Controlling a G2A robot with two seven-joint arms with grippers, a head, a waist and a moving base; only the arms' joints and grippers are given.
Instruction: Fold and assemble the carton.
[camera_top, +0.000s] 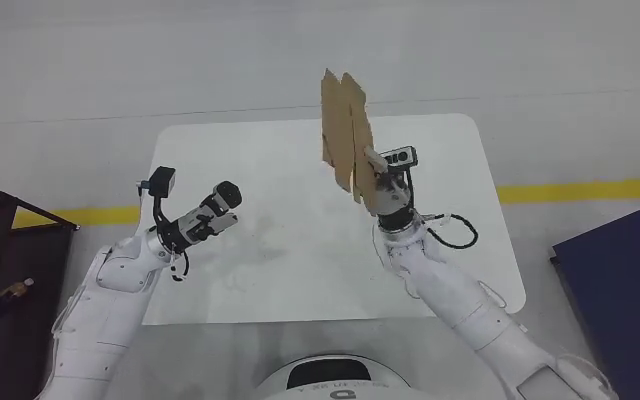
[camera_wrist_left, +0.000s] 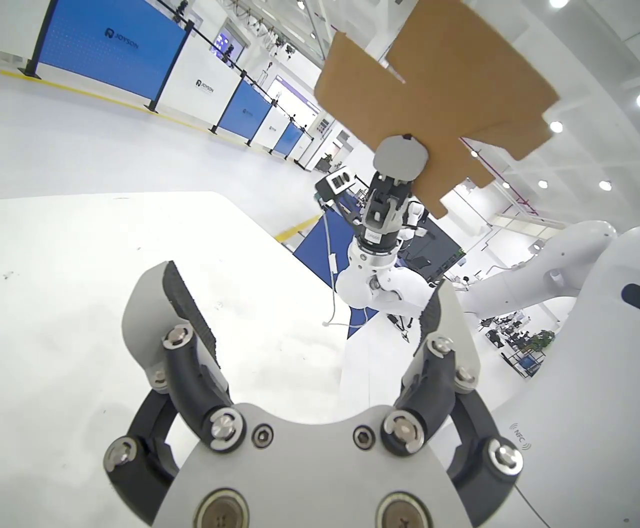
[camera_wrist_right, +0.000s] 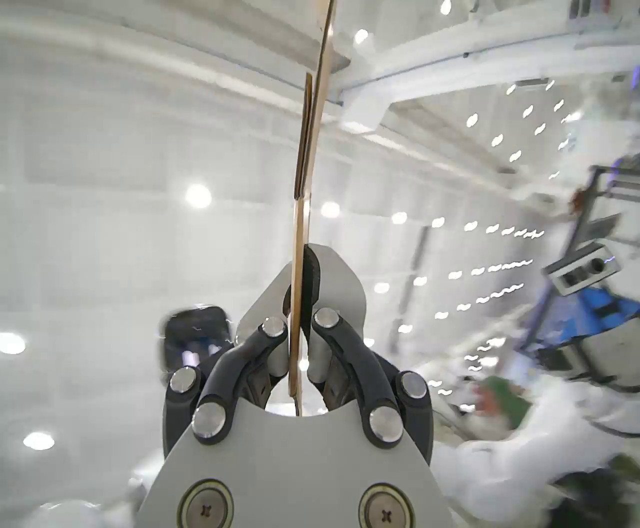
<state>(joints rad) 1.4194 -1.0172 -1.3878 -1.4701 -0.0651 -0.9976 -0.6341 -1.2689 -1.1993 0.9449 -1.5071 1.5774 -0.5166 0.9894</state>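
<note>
— Where's the carton (camera_top: 345, 125)?
— Flat and upright above the table (camera_top: 280, 285), toward one o'clock, pinched in the right gripper (camera_wrist_right: 301, 280).
— And the left gripper (camera_wrist_left: 305, 297)?
— At nine o'clock, fingers spread apart.

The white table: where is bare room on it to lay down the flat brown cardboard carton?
The white table is bare in the middle, between the open left gripper and the right gripper, which holds the flat brown cardboard carton in the air. Its right side, under that arm, is bare too.
</note>
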